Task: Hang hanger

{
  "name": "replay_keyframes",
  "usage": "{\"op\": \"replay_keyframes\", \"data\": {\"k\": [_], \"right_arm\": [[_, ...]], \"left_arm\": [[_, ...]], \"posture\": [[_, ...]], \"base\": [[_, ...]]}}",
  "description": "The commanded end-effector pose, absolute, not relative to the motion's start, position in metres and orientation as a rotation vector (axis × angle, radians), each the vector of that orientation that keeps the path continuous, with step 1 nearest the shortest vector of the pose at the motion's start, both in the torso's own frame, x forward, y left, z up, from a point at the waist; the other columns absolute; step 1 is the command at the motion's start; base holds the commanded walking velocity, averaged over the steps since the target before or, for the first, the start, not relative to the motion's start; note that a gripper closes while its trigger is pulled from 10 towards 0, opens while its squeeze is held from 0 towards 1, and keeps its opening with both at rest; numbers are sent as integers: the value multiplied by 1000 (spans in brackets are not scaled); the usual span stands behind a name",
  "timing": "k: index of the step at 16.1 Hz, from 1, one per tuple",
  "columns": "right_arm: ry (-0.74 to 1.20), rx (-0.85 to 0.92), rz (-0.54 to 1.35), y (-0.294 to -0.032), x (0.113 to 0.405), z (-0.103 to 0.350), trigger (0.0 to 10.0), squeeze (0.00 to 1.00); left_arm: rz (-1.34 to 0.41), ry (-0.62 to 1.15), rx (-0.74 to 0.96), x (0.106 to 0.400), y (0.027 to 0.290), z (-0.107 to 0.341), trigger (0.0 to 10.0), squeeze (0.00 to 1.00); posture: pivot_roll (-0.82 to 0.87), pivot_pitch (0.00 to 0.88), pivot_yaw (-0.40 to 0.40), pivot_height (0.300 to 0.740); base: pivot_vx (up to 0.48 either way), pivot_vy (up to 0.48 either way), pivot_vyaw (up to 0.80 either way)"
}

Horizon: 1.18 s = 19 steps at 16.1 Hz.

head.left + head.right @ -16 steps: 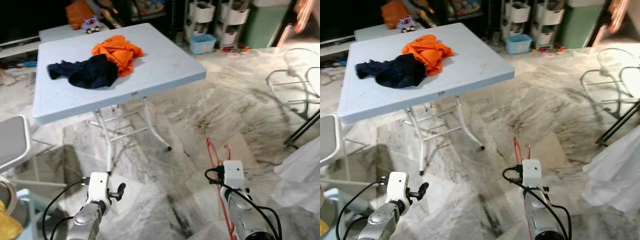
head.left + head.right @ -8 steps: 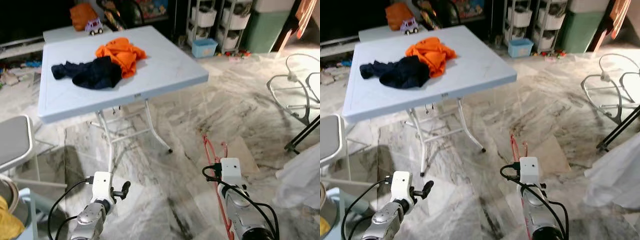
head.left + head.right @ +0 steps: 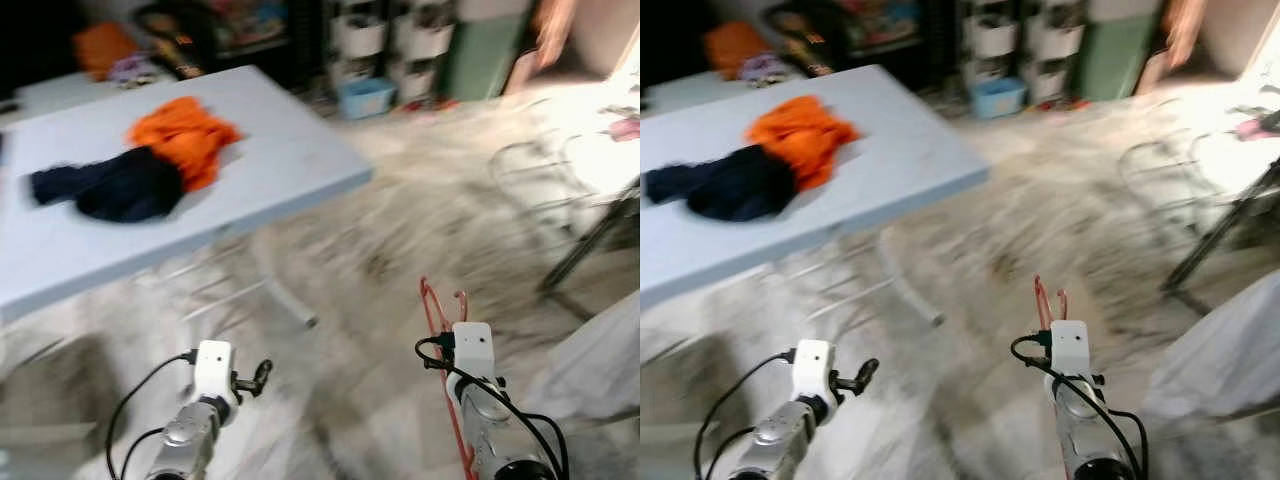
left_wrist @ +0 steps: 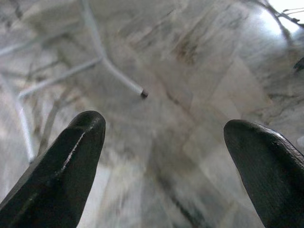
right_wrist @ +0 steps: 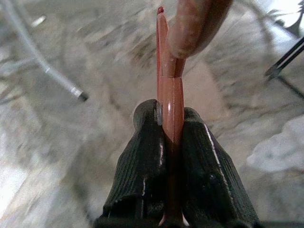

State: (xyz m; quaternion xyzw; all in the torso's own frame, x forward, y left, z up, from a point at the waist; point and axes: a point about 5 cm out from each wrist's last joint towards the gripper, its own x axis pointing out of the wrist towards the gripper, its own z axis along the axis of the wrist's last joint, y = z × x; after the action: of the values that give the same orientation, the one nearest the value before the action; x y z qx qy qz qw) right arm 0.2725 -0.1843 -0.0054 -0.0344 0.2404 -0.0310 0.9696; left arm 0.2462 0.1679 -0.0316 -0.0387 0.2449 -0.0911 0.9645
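Right gripper [image 5: 172, 126] clamped on red hanger [image 5: 167, 57] — keep upright, hook forward toward rack; left gripper [image 4: 161, 142] apart, idle.

Table [image 3: 270, 180]: at 10 o'clock, clothes [image 3: 130, 165] lying on it.
Shelves [image 3: 385, 45]: at 12 o'clock, behind the table.
Hanger [image 5: 170, 90]: at 5 o'clock, in the right gripper [image 5: 167, 118].
Left gripper [image 4: 161, 156]: at 7 o'clock.

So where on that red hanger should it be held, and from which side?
On a flat stretch of its thin frame, the way the right pincer has it now: the two black fingers close on the red hanger from either flat side, edge-on. That leaves the hook end free, pointing forward past the fingertips.
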Motion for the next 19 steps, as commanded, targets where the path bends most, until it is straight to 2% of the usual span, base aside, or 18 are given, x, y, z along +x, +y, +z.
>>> {"op": "replay_keyframes", "data": {"k": [1,9,11,14,16,19], "right_arm": [[483,-59,-41,-176,272,-6,10000,0],[465,-58,-51,-178,273,-6,10000,0],[460,-55,-51,-178,273,-5,10000,0],[458,-51,-58,-178,273,-5,10000,0],[462,-45,-61,-178,272,-5,10000,0],[461,-48,-64,-179,272,-6,10000,0]], "left_arm": [[-176,490,-59,247,175,-30,10000,0],[-193,494,-46,247,173,-31,10000,0],[-192,495,-45,248,173,-30,10000,0],[-202,501,-43,248,170,-31,10000,0],[-208,503,-44,247,169,-32,10000,0],[-207,505,-48,246,168,-32,10000,0]], "posture": [[-164,0,30,740],[-168,0,35,740],[-169,0,36,740],[-172,0,39,740],[-173,0,37,740],[-173,0,38,740]], "base": [[439,0,-800],[423,0,-800],[409,0,-569],[406,0,0],[412,0,-800],[360,306,-671]]}}
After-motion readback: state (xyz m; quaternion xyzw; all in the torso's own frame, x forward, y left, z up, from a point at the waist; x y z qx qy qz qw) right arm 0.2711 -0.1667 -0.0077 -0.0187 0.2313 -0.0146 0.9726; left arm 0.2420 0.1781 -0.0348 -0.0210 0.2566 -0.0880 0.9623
